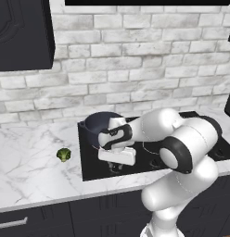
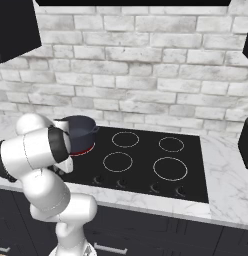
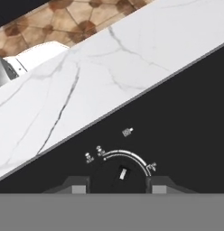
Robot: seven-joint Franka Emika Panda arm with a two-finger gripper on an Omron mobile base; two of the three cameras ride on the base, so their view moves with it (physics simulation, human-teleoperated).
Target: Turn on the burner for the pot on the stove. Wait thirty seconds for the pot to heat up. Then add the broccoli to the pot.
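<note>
The dark blue-grey pot point(image 1: 95, 123) point(image 2: 80, 128) stands on the back left of the black glass stove point(image 1: 90, 163) point(image 2: 142, 151). The burner point(image 2: 83, 150) under it glows red along its front edge. My gripper point(image 1: 116, 167) point(image 3: 117, 188) is low over the stove's front left edge, its fingertips point(image 3: 78, 188) set on either side of a round black knob point(image 3: 119, 173) and shut on it. White dial marks curve around that knob. The small green broccoli point(image 1: 64, 154) lies on the marble counter left of the stove, apart from my gripper.
Several white rings point(image 2: 170, 168) with no pot mark the rest of the glass, with more small knobs point(image 2: 155, 188) along the front edge. White marble counter point(image 1: 28, 162) runs left and right of the stove. A brick wall stands behind; dark cabinets hang above.
</note>
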